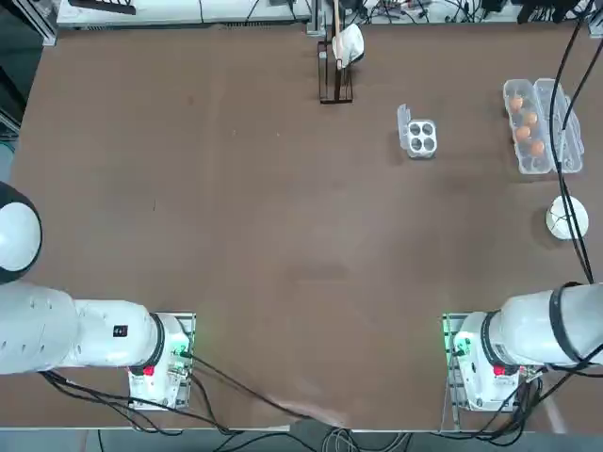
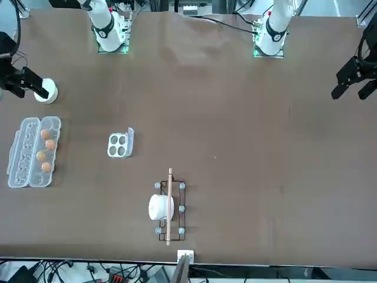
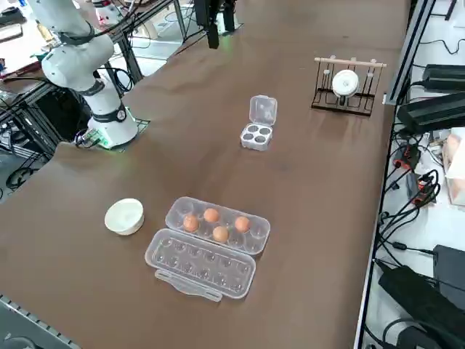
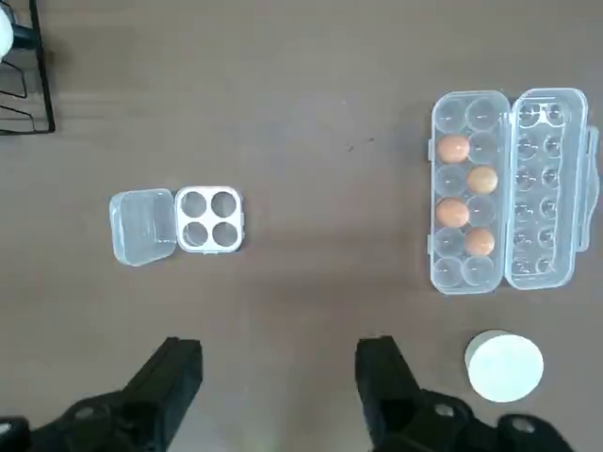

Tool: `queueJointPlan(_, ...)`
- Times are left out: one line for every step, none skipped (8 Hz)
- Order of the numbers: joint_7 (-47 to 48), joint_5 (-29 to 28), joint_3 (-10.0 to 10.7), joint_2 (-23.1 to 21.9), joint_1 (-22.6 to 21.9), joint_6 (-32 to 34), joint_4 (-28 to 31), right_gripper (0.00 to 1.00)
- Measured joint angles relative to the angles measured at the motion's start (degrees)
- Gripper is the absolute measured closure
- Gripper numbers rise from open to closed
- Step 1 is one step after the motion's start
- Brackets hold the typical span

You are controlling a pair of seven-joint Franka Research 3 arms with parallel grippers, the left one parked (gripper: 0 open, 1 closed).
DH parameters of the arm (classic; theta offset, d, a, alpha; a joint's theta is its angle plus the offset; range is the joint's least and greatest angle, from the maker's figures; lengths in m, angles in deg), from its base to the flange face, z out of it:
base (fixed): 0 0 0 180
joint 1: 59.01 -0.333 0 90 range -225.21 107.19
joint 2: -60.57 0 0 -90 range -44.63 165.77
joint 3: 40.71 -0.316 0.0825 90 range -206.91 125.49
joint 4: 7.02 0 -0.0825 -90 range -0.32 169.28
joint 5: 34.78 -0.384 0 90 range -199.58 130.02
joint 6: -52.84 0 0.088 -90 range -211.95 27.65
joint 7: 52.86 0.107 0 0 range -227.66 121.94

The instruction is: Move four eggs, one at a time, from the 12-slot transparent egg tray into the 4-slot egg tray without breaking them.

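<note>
The four small orange-brown oval eggs (image 4: 452, 213) all sit in the 12-slot tray, a long clear plastic carton (image 4: 447, 272) with two rows of round cups, its hinged clear lid (image 4: 550, 188) folded fully back on the table beside it. They are staggered, two in the row next to the lid and two in the outer row, with none touching the lid. The small square clear 4-slot tray (image 4: 210, 218) stands well apart from them, its four round cups bare and its clear flap (image 4: 143, 227) laid open. A round white bowl (image 4: 504, 365) is just beyond one end of the long carton, and farther off is a black wire rack (image 2: 184, 218) with a pale wooden bar (image 2: 169, 200) and a white round piece (image 2: 158, 207) on it. The right gripper (image 4: 280, 350) is raised above the table on the bowl's side of both trays, its two black fingers spread wide with nothing between them. I judge the task to be at its opening step, the approach to a first egg, with all four transfers to do. The next move calls for carrying the open fingers over the long carton, lining them up on one egg and lowering them astride it, clear of the cup walls and neighbouring eggs. The grip should then be gentle, since a hard squeeze could crack the shell and a loose one could let it slip.
</note>
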Motion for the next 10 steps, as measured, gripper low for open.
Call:
queueJointPlan(0.8, 0.7, 0.0, 0.2, 0.0, -0.2, 0.0, 0.0)
queueJointPlan(2.9, 1.2, 0.0, 0.7, 0.1, -0.7, 0.0, 0.0)
queueJointPlan(6.3, 1.3, 0.0, 1.4, 0.2, -1.6, 0.0, 0.0)
queueJointPlan(11.2, 1.4, 0.0, 2.2, 0.5, -2.3, 0.0, 0.0)
queueJointPlan(16.2, 1.5, 0.0, 3.2, 1.4, -2.6, 0.0, 0.0)
queueJointPlan(20.7, 1.6, 0.1, 4.6, 2.8, -3.5, 0.1, 0.02)
queueJointPlan(24.8, 1.6, 0.1, 6.0, 4.6, -4.9, 0.6, 0.03)
queueJointPlan(28.4, 1.6, 0.1, 7.2, 6.5, -7.4, 1.9, 0.03)
queueJointPlan(32.4, 1.6, 0.2, 7.9, 8.1, -10.6, 4.0, 0.03)
queueJointPlan(37.1, 1.7, 0.2, 8.3, 9.5, -14.3, 6.6, 0.03)
